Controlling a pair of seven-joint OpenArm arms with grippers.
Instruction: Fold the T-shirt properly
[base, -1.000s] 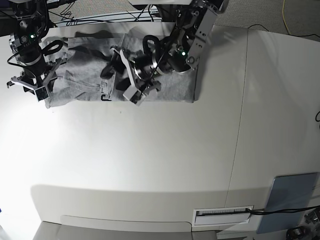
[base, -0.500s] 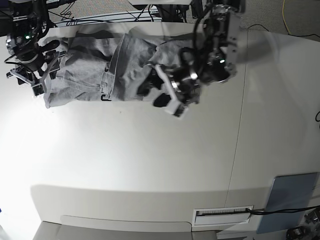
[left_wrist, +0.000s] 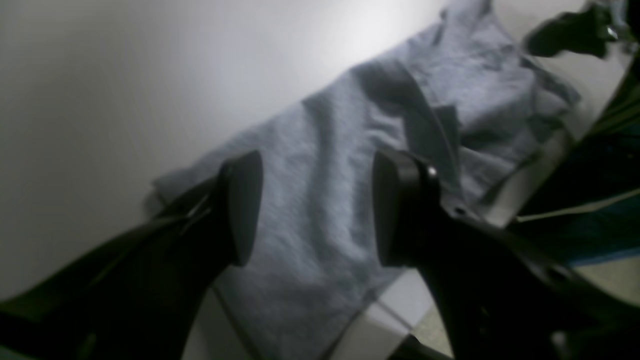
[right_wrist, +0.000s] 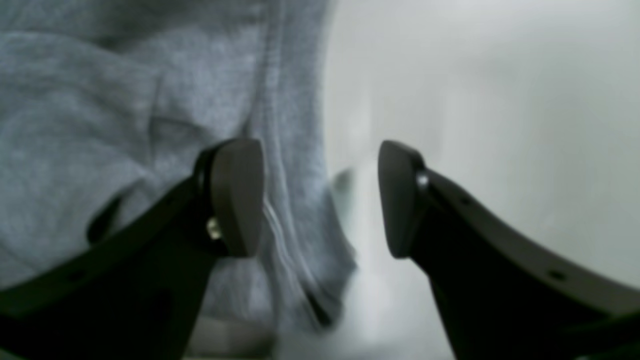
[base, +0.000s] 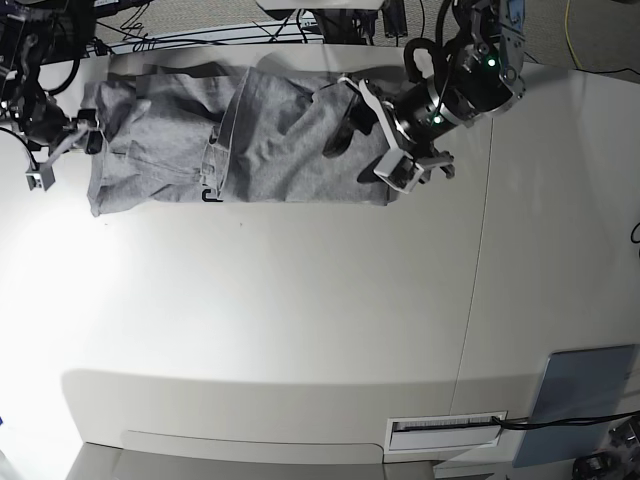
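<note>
Between folds: both grippers, left gripper (base: 385, 135) and right gripper (base: 60, 150), partly open and empty at opposite ends of the half-folded T-shirt (base: 240, 140), fresh edge grasps likely next.

Black arms, green indicator lights; left gripper (base: 372, 133): black curved fingers (left_wrist: 240, 207), grey pads, small silver screws.

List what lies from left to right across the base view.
right gripper → T-shirt → left gripper → grey-blue pad at the lower right corner.
</note>
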